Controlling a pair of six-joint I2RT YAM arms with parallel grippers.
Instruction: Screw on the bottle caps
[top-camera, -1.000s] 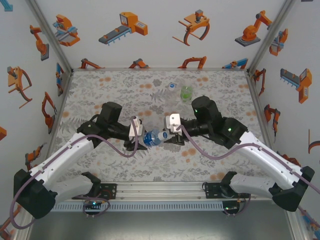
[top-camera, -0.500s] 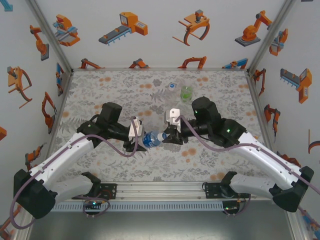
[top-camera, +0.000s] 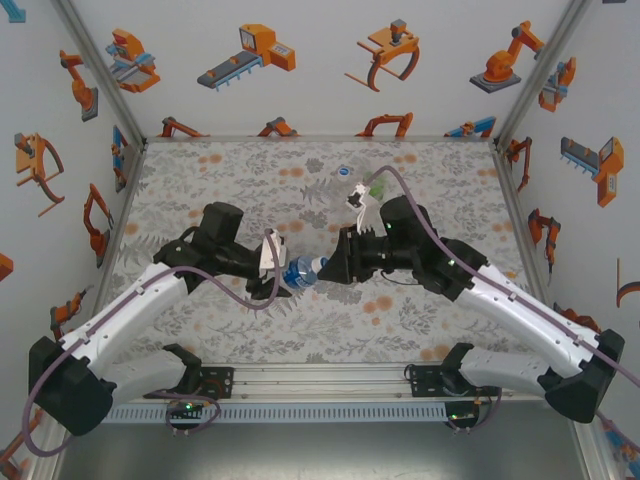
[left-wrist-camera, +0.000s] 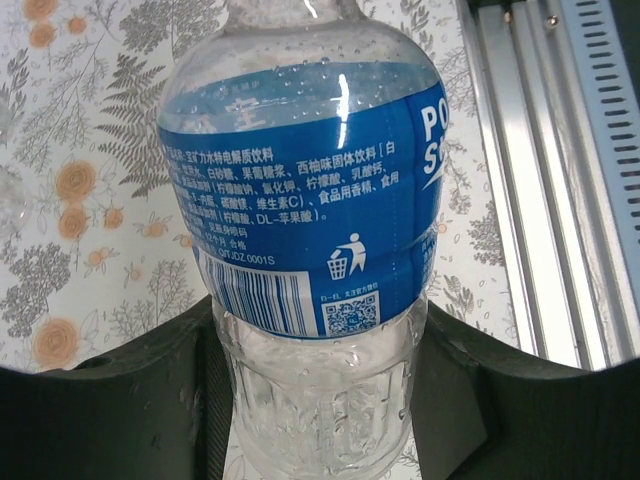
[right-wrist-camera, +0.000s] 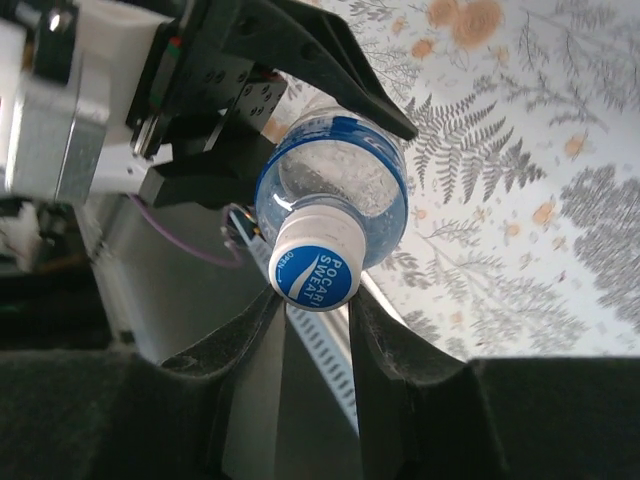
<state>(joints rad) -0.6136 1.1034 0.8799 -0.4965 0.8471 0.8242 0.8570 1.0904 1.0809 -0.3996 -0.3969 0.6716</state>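
The clear bottle with the blue label (top-camera: 298, 272) hangs on its side over the mid table, and my left gripper (top-camera: 283, 276) is shut round its lower body. In the left wrist view the same bottle (left-wrist-camera: 300, 210) stands between the black fingers (left-wrist-camera: 150, 390), with the left gripper (left-wrist-camera: 315, 340) tight on its ribbed base. Its cap (right-wrist-camera: 317, 263), white with a blue printed top, sits on the neck. My right gripper (right-wrist-camera: 318, 302) is shut on that cap from both sides. From above, the right gripper (top-camera: 330, 266) meets the bottle's mouth end, facing the left one.
A translucent green bottle (top-camera: 375, 186) and a clear plain bottle (top-camera: 345, 172) stand at the far middle of the flowered table (top-camera: 220, 170), just behind my right wrist. The aluminium rail (top-camera: 320, 385) runs along the near edge.
The right gripper has closed onto the cap and its wrist has rolled, swinging its camera block round to the far side. The left gripper and bottle have held still.
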